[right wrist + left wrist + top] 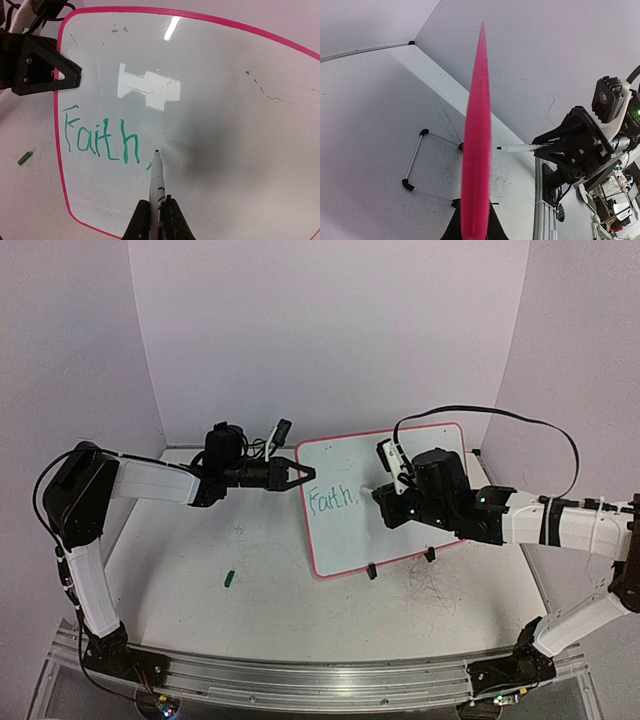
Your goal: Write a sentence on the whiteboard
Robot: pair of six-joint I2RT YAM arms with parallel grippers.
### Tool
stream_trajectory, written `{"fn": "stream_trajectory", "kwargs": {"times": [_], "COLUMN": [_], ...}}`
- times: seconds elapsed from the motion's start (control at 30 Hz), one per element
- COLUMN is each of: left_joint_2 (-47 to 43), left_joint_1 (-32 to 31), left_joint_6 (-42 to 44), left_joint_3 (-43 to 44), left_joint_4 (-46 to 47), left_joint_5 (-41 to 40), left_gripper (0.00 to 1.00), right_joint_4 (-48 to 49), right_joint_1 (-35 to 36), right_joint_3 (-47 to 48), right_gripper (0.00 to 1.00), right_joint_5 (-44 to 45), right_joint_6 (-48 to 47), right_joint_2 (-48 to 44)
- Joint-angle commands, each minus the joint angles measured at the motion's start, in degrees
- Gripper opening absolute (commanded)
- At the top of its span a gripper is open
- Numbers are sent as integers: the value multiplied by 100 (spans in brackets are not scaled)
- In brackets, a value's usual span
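Note:
The whiteboard (400, 465) with its pink frame stands tilted on two black feet at mid-table. Green writing (331, 501) on it reads "Faith" with a short stroke after it, also shown in the right wrist view (100, 137). My left gripper (300, 477) is shut on the board's left edge, which shows edge-on as a pink strip (476, 150) in the left wrist view. My right gripper (385, 502) is shut on a white marker (157, 185). The marker's tip (157, 151) is at the board, just right of the "h". The marker also shows in the left wrist view (517, 147).
A small green marker cap (229, 578) lies on the scuffed white tabletop (260, 610) at front left. Lilac walls enclose the back and sides. A black cable (520, 425) loops over the right arm. A wire stand (420, 160) of the board rests on the table behind it.

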Motion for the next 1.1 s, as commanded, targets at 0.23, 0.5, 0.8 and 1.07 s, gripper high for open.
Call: {"fn": "stream_trajectory", "kwargs": {"times": [0.23, 0.5, 0.8, 1.07], "left_joint_2": [-96, -114, -131, -142], "left_joint_1": [12, 12, 12, 12], "left_joint_6": [-18, 2, 42, 46], "left_joint_3": [113, 98, 71, 55], "left_joint_4": [-507, -516, -524, -530], "left_joint_5": [-509, -518, -528, -525], "left_gripper": [0, 0, 0, 0], "right_joint_4": [325, 361, 225, 222], "right_joint_1": [-16, -20, -20, -127], "right_joint_3": [89, 63, -74, 32], "right_gripper": [0, 0, 0, 0], "right_joint_5": [-231, 39, 271, 398], "right_joint_6": [-25, 115, 257, 390], "right_joint_2": [-10, 115, 40, 197]}}
